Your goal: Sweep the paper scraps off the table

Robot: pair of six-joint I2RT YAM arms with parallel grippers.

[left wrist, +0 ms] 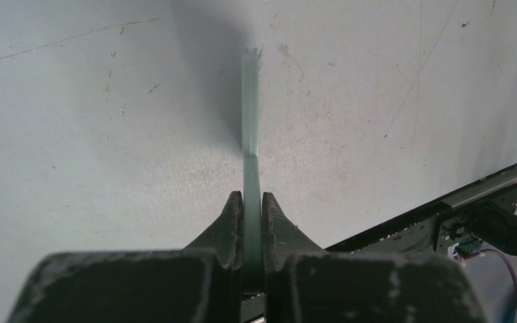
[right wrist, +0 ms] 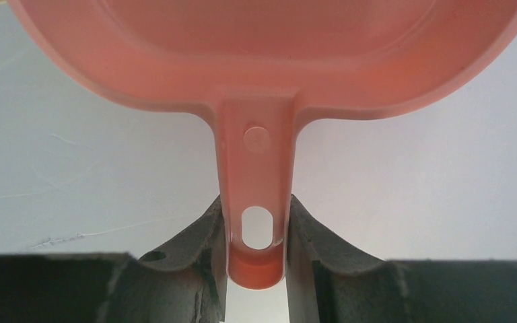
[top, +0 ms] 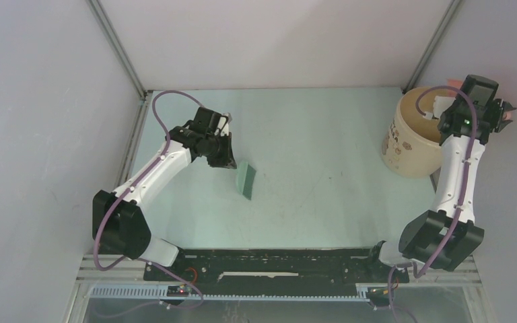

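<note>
**Dustpan held at tub on R side; no scraps seen on table**

No paper scraps can be made out in any view. The table [top: 309, 121], a pale mint-green sheet w/ faint scratches and specks, shows no coloured bits on its visible surface. Whether scraps lie in the pan or the tub cannot be told, as the tub's inside is largely hidden by the R arm [top: 459, 168] and the pan is seen only from its handle end.

Left of the table's centre, a teal-green hand brush [top: 246, 179] is held low over the surface. In the L wrist view it is seen edge-on as a thin strip, bristles pointing away. The L gripper [left wrist: 252, 208] is closed tight on it, both fingers pressed against its sides. Contact btwn bristles and table cannot be confirmed.

At the far R edge a beige tub [top: 404, 145] stands upright. A salmon-pink dustpan [right wrist: 269, 60] is held by its handle [right wrist: 256, 155], and the R gripper [right wrist: 256, 225] is clamped on either side, near the hanging hole. From overhead only slivers of pink show past the wrist, at the tub's far rim.

Judged from this, sweeping appears done and the step in hand is prob. the emptying of the pan into the tub, i.e. late in the task. The next move likely calls for the pan to be tipped far enough, mouth inside the rim, so that nothing is spilled over the edge. A check of the table for strays hidden under the arms would then be needed.
</note>
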